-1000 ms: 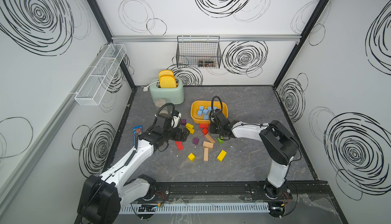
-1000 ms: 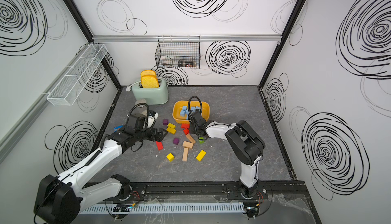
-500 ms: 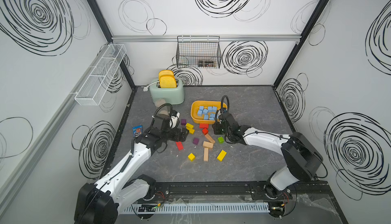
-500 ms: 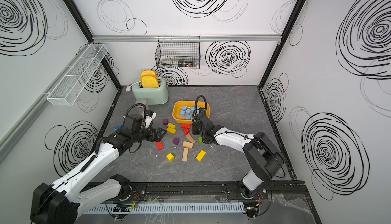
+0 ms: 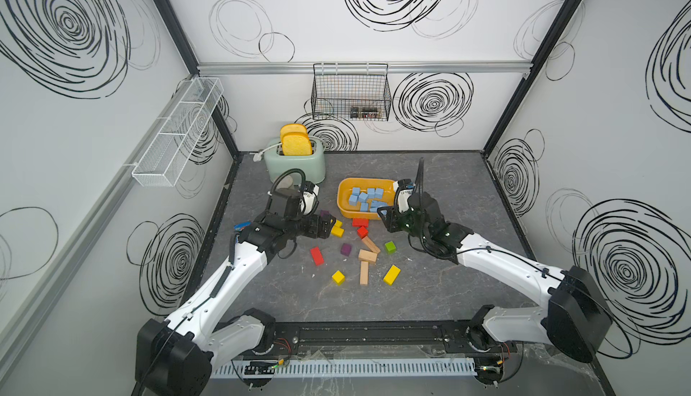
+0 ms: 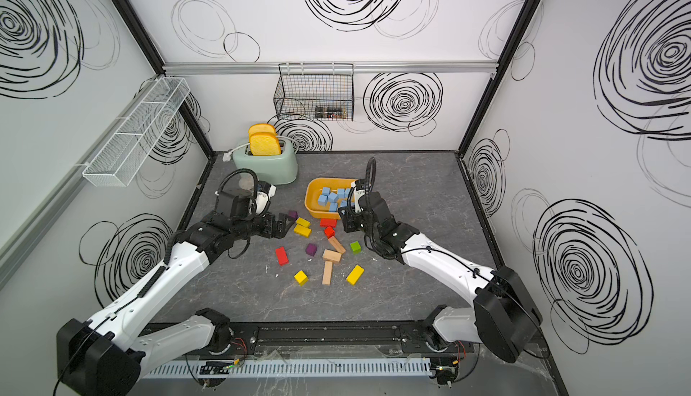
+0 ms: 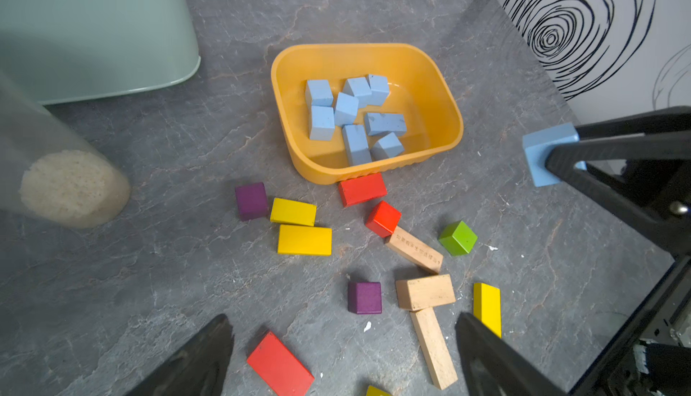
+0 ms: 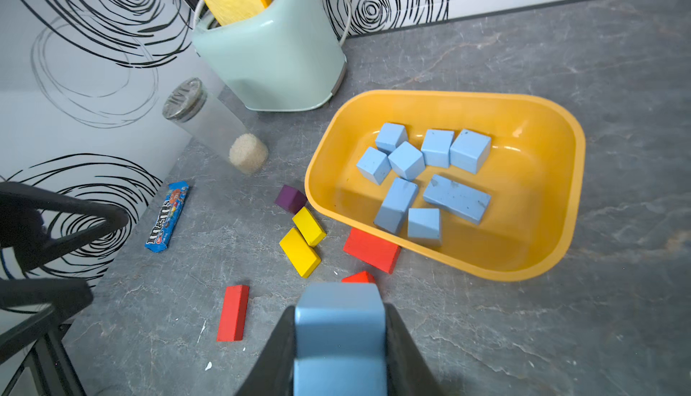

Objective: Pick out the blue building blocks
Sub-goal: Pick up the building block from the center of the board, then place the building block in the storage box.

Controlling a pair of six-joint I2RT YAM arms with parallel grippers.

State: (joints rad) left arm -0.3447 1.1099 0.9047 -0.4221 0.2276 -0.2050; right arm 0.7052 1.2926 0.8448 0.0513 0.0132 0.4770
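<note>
8 blue building blocks (image 8: 405, 160) lay loose in the orange tub (image 8: 523, 248), 6 of them cubes and 2 longer bricks. 1 more blue block (image 8: 338, 300) sat clamped between the narrow jaws of the right gripper (image 8: 339, 338), raised off the table near the tub's front rim. The left gripper (image 7: 342, 323) hung with its jaws spread wide and held nothing, above a red brick (image 7: 279, 366) and a purple cube (image 7: 364, 297).

Red, yellow, purple, green and plain wooden blocks lay scattered on the gray marbled table (image 5: 430, 293) between the 2 arms. A mint toaster (image 5: 295, 168) stood at the back, with a jar of grains (image 8: 224, 132) beside it and a candy packet (image 8: 167, 216) near the left wall. White walls with black swirls closed 3 sides. Bare tabletop ran from the tub to the right wall and along the front edge.
</note>
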